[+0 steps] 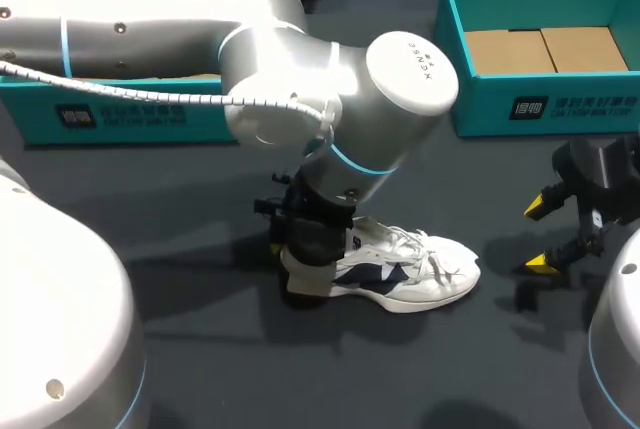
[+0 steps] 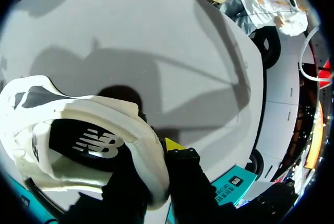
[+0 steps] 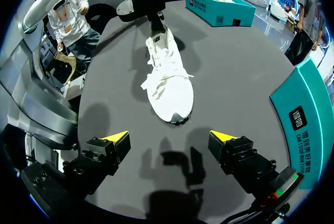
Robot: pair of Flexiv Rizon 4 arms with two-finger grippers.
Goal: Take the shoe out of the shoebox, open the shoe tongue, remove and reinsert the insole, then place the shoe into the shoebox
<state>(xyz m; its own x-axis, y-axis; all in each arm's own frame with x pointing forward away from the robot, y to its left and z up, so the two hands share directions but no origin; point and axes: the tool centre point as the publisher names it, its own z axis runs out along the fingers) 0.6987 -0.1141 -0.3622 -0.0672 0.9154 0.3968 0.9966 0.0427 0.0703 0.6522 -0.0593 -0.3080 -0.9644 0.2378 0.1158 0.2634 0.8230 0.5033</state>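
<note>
1. Two yellow-tipped fingers of the right gripper [image 3: 169, 138] stand spread wide apart with nothing between them. They hang well above the dark grey bench [image 1: 230, 369], and their shadow lies on its surface.
2. Ahead of those released fingers and clear of them, the white lace-up sneaker with navy side panels [image 3: 168, 85] sits upright on its sole in the middle of the bench. It is outside both boxes, its toe points toward the right gripper and its laces are splayed loosely over the tongue.
3. At the sneaker's heel, the left gripper [image 1: 300, 259] comes down from above. In the left wrist view the padded white heel collar runs between its fingers [image 2: 173, 144]: the yellow-tipped one presses the outside of the collar, and the other, seen only as a dark shape, sits inside the shoe's opening. The fingers are clamped on the heel.
4. Farther back on the right stands an open teal cardboard shoebox [image 1: 600, 109] with brown cardboard flaps [image 1: 540, 49] lining its floor.
5. On the far left, a second teal shoebox [image 1: 150, 109] is mostly hidden behind the left arm.
</note>
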